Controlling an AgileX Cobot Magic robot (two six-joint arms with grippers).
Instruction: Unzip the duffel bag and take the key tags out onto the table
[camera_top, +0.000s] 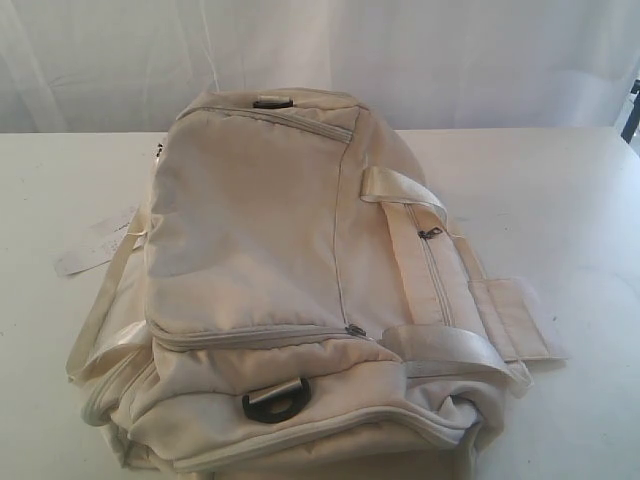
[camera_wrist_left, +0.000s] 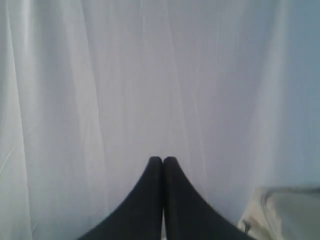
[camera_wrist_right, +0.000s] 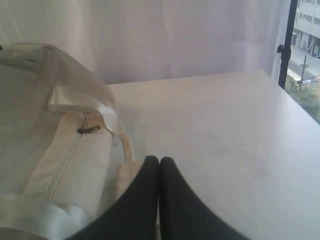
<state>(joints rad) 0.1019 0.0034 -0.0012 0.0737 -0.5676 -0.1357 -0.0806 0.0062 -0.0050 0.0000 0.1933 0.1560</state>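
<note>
The left gripper (camera_wrist_left: 162, 161) has its two black fingers pressed together with nothing between them, and it points at a pale hanging curtain (camera_wrist_left: 125, 75); only a cream corner of the duffel bag (camera_wrist_left: 282, 212) shows at the edge of the left wrist view. The right gripper (camera_wrist_right: 159, 161) is likewise closed on nothing, fingertips touching, held just beside the bag's side and above the bare white table (camera_wrist_right: 225, 125). Close to it in the right wrist view lie a shiny white webbing handle (camera_wrist_right: 82, 95) folded over the fabric and a small dark zipper pull (camera_wrist_right: 89, 130) at the end of a closed zipper; a window (camera_wrist_right: 305, 45) with a street outside shows beyond the table's corner. In the exterior view the duffel bag (camera_top: 260, 230) lies in the middle of the table (camera_top: 570, 220), running lengthwise from the near edge toward the curtain (camera_top: 420, 50). It is cream-white, soft and slightly rumpled, with a broad front pocket panel facing up. A black D-ring (camera_top: 275, 400) sits on the near end and a dark buckle (camera_top: 272, 102) at the far end. Two glossy handle straps (camera_top: 405, 188) cross its right side, and a flat fabric flap (camera_top: 515, 320) lies on the table beside them. The zippers that show are closed, one pull (camera_top: 355, 331) resting at the pocket's near corner
</note>
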